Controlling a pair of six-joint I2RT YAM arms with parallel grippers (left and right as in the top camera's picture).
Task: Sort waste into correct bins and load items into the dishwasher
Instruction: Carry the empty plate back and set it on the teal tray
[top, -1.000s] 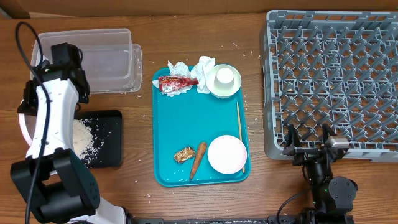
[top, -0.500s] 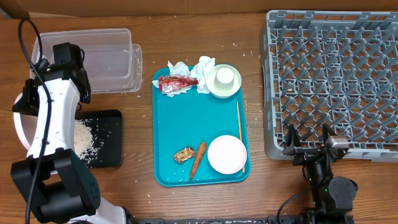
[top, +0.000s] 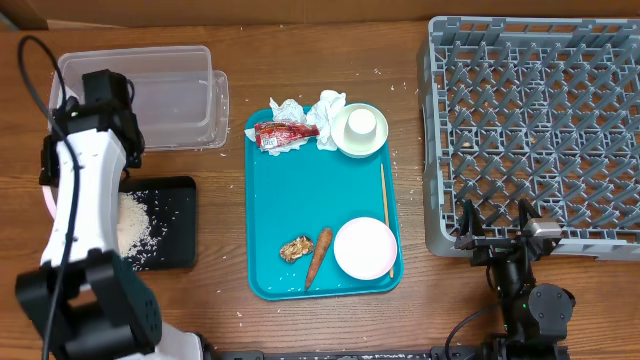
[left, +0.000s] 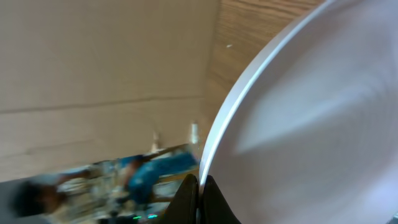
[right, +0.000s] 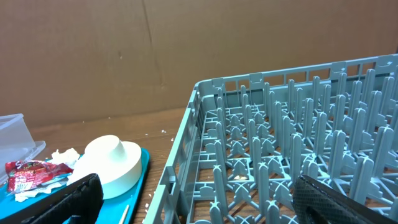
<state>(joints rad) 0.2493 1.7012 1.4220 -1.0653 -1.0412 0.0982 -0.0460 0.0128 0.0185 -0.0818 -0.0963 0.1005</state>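
- Checking the left wrist view: left gripper (left: 199, 186) is clamped on the thin rim of the large flat white round plate (left: 311, 112). The plate looks stiff, glossy and breakable, so a deeper hold is advisable.
- Overhead: the plate is largely hidden by the left arm, near the flat black rimmed tray (top: 183, 195).
- Right wrist: right gripper (right: 199, 196) has its jaws apart and empty, beside the grey pegged plastic dish rack (right: 280, 155).
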